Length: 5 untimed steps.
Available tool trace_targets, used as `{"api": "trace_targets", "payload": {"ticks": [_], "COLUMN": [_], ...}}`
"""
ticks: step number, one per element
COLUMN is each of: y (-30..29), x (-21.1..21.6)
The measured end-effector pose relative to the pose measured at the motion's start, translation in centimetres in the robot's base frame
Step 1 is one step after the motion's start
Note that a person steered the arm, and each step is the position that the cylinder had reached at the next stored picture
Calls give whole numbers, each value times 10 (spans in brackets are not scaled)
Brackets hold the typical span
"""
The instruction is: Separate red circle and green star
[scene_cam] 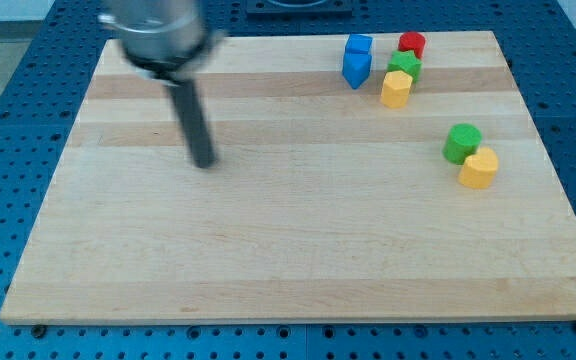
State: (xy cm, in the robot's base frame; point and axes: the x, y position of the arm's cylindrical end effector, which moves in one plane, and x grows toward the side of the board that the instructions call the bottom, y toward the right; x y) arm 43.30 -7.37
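The red circle sits near the view's top right, touching the green star just below it. My tip rests on the wooden board at the view's left centre, far to the left of both blocks. The rod looks blurred.
Two blue blocks stand left of the green star. A yellow block touches the star from below. A green circle and a yellow block touch each other at the view's right. Blue pegboard surrounds the board.
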Motion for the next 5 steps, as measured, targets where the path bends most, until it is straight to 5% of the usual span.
{"api": "trace_targets", "payload": {"ticks": [3, 5], "y": [279, 277], "x": [-65, -171]}}
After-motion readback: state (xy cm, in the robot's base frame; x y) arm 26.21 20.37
